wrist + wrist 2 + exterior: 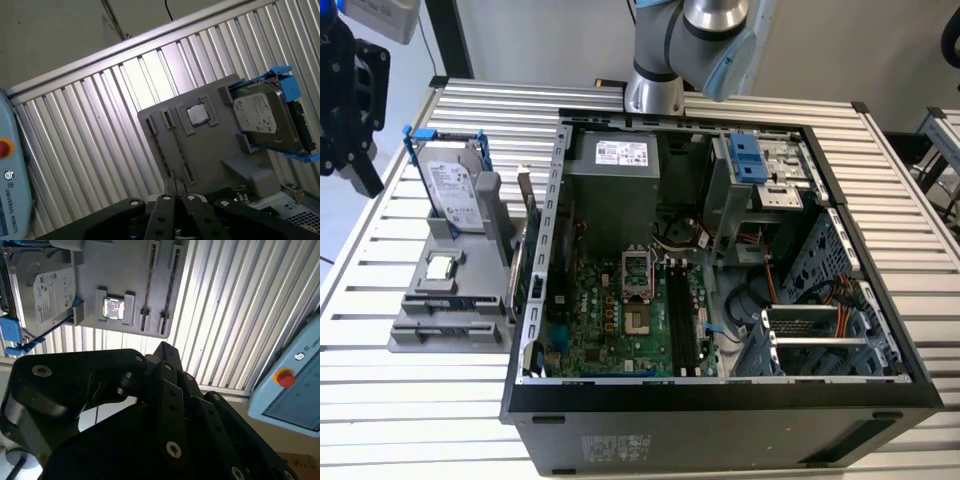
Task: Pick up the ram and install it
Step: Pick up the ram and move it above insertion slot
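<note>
Black jointed end effector (175,195), ribbed metal table (90,130)

And here's the table (880,170): a silver top of long ribbed slats, running side to side in the exterior view. From dead centre out toward 3 o'clock sits the open black computer case (720,430), resting straight on the slats. At 9 o'clock from the case, just beside its wall, lies the grey fixture block (445,325), flat on the table too. Both wrist views catch the grey fixture block (125,285) (210,150) on the table (225,315) (85,145), bare bright slats stretching beyond it.
</note>
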{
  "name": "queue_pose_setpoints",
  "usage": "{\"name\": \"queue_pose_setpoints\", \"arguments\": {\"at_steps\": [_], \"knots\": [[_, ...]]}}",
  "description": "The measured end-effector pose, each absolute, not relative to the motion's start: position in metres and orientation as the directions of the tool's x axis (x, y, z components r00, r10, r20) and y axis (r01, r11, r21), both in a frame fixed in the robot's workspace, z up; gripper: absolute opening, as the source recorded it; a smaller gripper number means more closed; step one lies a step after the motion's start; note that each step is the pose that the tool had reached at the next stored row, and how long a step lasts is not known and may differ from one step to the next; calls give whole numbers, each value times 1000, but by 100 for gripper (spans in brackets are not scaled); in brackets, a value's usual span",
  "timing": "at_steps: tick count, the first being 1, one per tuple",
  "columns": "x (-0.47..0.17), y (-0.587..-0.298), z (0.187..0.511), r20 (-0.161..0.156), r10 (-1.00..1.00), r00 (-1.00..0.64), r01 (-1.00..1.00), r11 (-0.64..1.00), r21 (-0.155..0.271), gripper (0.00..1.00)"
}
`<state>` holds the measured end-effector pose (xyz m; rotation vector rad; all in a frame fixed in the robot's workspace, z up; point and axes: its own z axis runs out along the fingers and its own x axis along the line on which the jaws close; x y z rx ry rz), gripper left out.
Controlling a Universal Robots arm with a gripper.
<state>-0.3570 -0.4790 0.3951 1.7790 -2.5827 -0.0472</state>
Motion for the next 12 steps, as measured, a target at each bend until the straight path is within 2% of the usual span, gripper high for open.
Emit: {"name": "queue_pose_setpoints", "arguments": {"at_steps": [12], "knots": [[-357,-479,395,-13,-989,-147,-989,146,28,0]]}}
